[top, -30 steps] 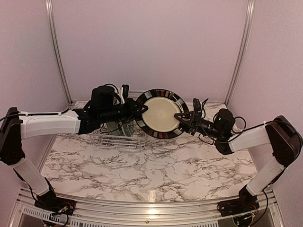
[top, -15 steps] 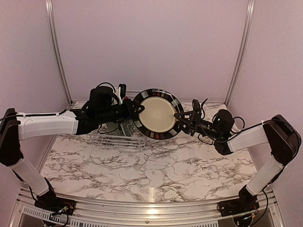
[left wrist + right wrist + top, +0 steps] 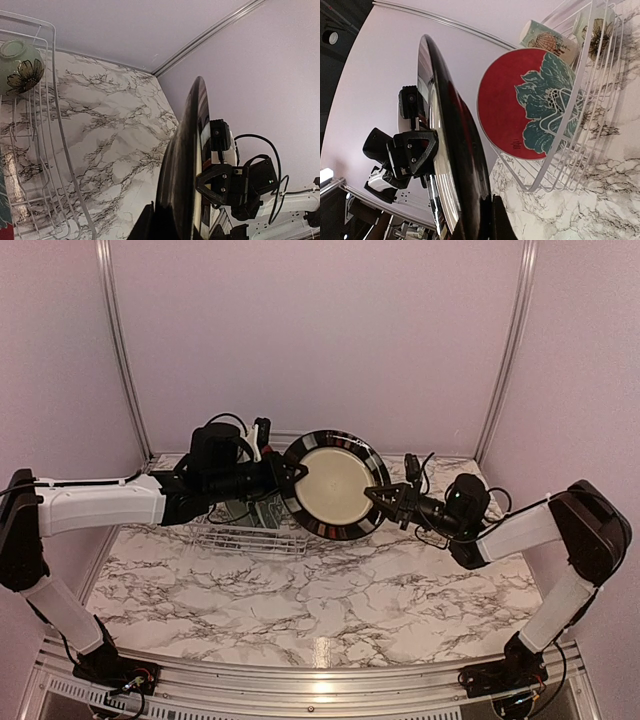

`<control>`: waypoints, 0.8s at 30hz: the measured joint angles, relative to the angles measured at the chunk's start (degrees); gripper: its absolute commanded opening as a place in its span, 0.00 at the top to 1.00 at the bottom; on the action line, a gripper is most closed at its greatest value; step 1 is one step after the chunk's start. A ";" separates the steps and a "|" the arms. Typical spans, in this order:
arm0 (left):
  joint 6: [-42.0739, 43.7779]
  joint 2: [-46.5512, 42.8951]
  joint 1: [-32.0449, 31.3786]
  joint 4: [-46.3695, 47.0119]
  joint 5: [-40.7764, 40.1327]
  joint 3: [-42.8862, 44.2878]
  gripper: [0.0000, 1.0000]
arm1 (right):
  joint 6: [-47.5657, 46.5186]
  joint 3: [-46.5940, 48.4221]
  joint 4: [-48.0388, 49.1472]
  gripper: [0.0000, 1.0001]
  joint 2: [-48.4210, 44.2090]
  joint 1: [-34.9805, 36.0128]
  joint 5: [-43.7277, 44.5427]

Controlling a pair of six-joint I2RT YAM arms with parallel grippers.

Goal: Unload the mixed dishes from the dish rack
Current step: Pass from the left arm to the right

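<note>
Cream plate (image 3: 333,485) — right hand (image 3: 380,496) now clamped on.

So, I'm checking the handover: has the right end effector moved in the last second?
Hardly. The right end effector has stayed almost in place, and now grips the cream plate.

No text or label can be read anywhere.
</note>
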 measured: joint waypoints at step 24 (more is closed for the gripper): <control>9.01 -11.54 1.95 -3.54 -11.85 0.50 0.01 | -3.21 -10.95 -14.16 1.00 -14.14 -24.72 -1.90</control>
